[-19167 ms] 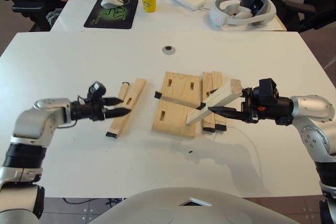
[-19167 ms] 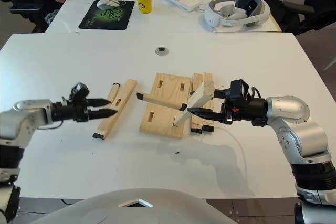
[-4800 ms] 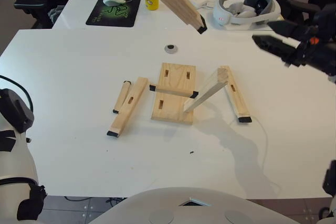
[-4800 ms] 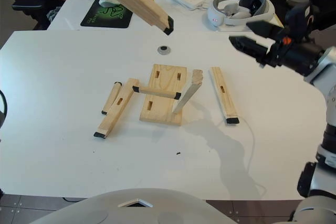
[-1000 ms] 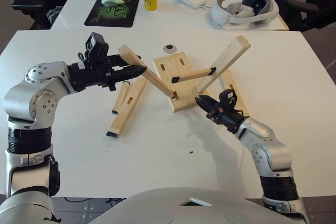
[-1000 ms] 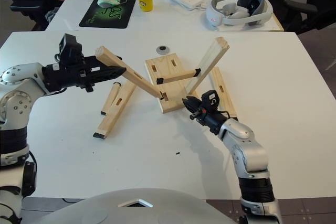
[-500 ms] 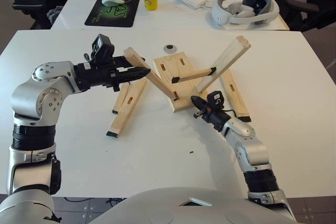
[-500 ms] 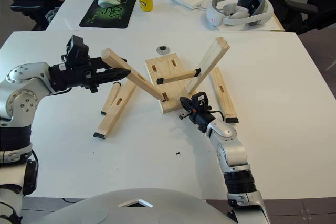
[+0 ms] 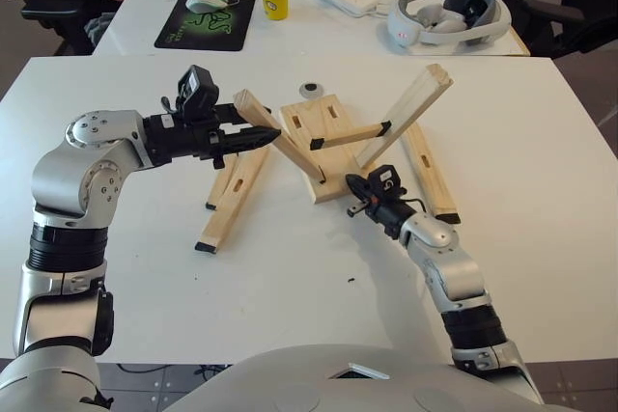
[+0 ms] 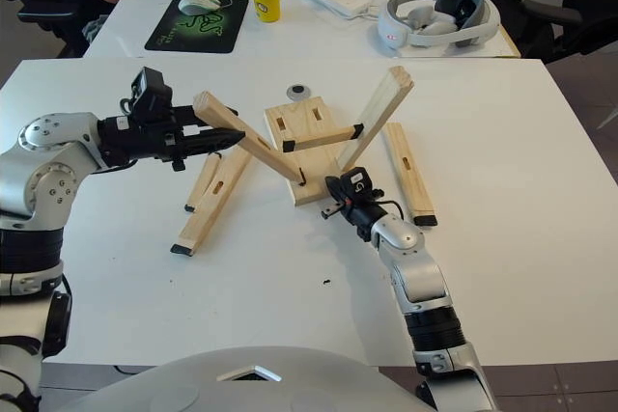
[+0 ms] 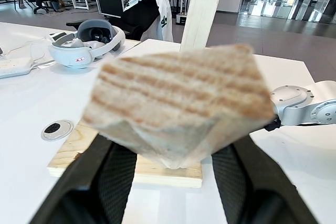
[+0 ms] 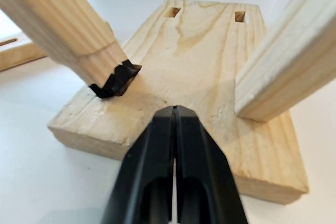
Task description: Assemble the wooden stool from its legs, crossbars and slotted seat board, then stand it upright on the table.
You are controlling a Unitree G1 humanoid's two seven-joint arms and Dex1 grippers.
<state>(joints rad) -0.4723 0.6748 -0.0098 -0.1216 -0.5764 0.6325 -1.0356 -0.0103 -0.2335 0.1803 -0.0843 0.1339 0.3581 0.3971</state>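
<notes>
On the white table (image 9: 145,267), centre: slotted seat board (image 9: 340,171), lying flat with its underside up. Item one: the left gripper (image 9: 270,134), fingers clamped around the upper end of a leg (image 9: 290,147) that I hold slanting down to the board. Its dark tip touches the board face, and I cannot tell whether it sits in a slot. Item two: a second leg (image 9: 406,118), planted in the board and leaning away to the right, with one crossbar (image 9: 348,135) reaching from its side over the board. Item three: the right gripper (image 9: 355,185), fingers pressed together on nothing, tips just at the board's near edge. Item four: a loose leg (image 9: 430,176) flat on the table just right of the board. Item five: another slotted leg (image 9: 232,200) and a shorter crossbar (image 9: 222,180) side by side left of the board. Progress, by my estimate: under halfway. One leg with crossbar is in and one leg is being placed. Outstanding: seating that leg, fitting two legs and one crossbar, then turning the stool onto its feet.
</notes>
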